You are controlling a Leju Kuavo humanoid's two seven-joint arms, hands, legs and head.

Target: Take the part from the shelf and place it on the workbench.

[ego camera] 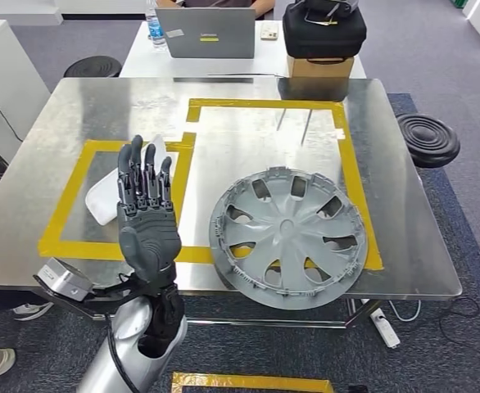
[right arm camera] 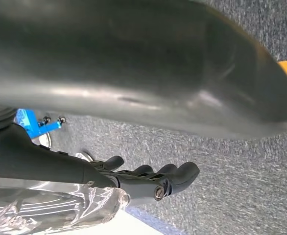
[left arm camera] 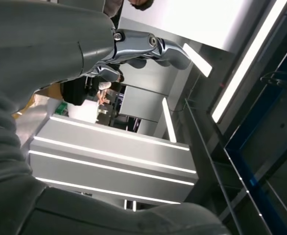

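A grey hubcap [ego camera: 288, 235] lies flat on the metal workbench [ego camera: 70, 115], over the near edge of the large yellow-taped rectangle. A white part [ego camera: 105, 196] lies inside the smaller yellow rectangle to the left. My left hand [ego camera: 146, 217] is raised above the bench's near edge in front of the white part, fingers straight up and spread, holding nothing. In the left wrist view its fingers [left arm camera: 149, 46] point toward the ceiling lights. My right hand [right arm camera: 153, 178] hangs over grey carpet with straight fingers and nothing between them and the thumb. Crinkled clear plastic [right arm camera: 60, 210] shows beside it.
Behind the bench a white table carries a laptop [ego camera: 210, 33], a water bottle [ego camera: 155, 24] and a black bag [ego camera: 324, 29] on a cardboard box [ego camera: 319, 67]. Black stools [ego camera: 427, 137] [ego camera: 92, 67] stand at the right and back left. A power strip [ego camera: 386, 327] lies on the floor.
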